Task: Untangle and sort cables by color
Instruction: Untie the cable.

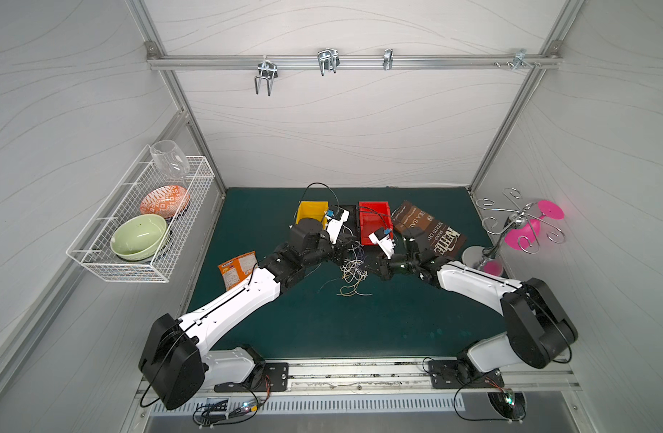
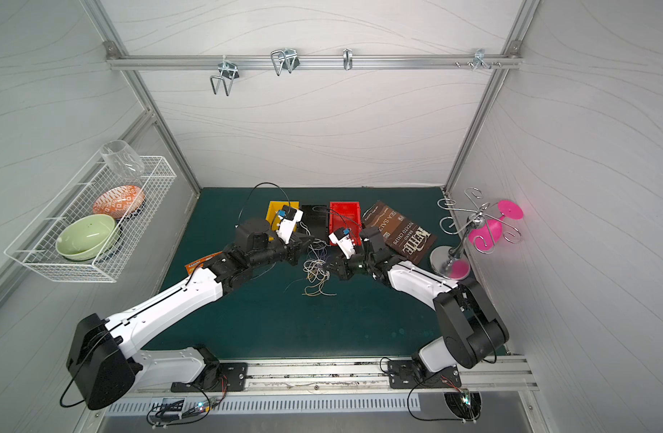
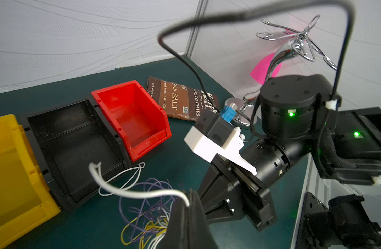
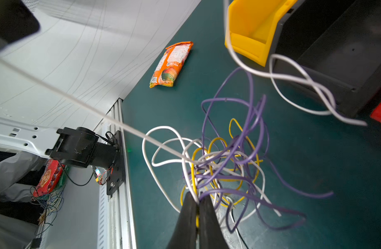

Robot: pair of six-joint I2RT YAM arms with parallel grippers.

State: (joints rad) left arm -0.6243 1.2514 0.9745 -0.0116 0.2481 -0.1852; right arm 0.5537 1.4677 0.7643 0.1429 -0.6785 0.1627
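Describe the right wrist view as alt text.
The right claw is shut on a yellow wire in a tangle of white, yellow and purple wires on the green mat. A yellow bin, black bin and orange snack packet lie beyond.

Both arms reach forward and bend inward, elbows out wide. The left arm point(image 1: 232, 300) and the right arm point(image 1: 472, 281) nearly meet at the wrists. The left gripper point(image 3: 190, 194) and the right gripper point(image 4: 197, 197) face each other, each pinched tight on cables point(image 4: 228, 163).
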